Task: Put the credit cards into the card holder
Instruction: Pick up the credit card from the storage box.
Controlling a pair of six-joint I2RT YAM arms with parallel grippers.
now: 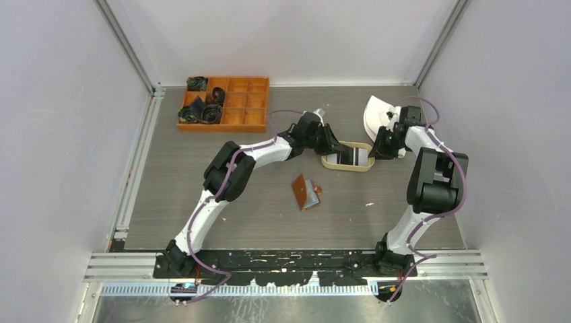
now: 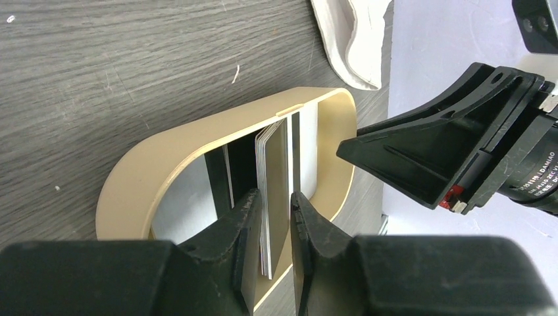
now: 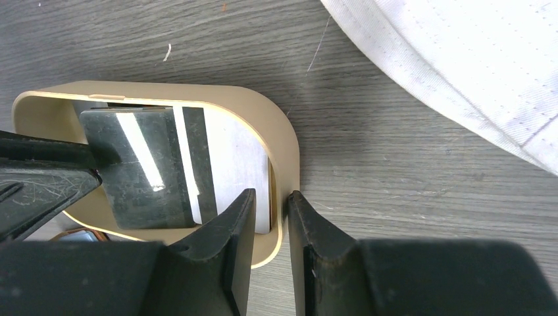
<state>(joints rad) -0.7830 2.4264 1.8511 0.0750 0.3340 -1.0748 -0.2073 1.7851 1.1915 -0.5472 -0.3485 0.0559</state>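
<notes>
a: where are the credit cards [image 2: 276, 158] in this shot?
b: standing on edge inside the tan oval tray [image 2: 141, 174], which sits right of centre on the tabletop [image 1: 188, 202], toward its far edge. the left claw [image 2: 275, 196] is partly open around a small stack of them, one finger on each side. from the right wrist camera, the stack's outer card shows glossy black. another card, white with a black stripe, lies flat on the tray's floor.
a: and the right claw [image 3: 270, 195]?
b: partly open around the tray's wall at the rounded end nearest the right edge, one finger inside the rim and one outside.
a: the card holder [image 1: 306, 192]?
b: lying open near the middle of the tabletop, on the near side of the tray and apart from it, away from both claws.
a: anything else on the tabletop?
b: an orange box [image 1: 242, 111] in the far left corner, with dark items in its left compartments. a white cloth [image 1: 374, 114] lies toward the far right corner, just beyond the right claw.
</notes>
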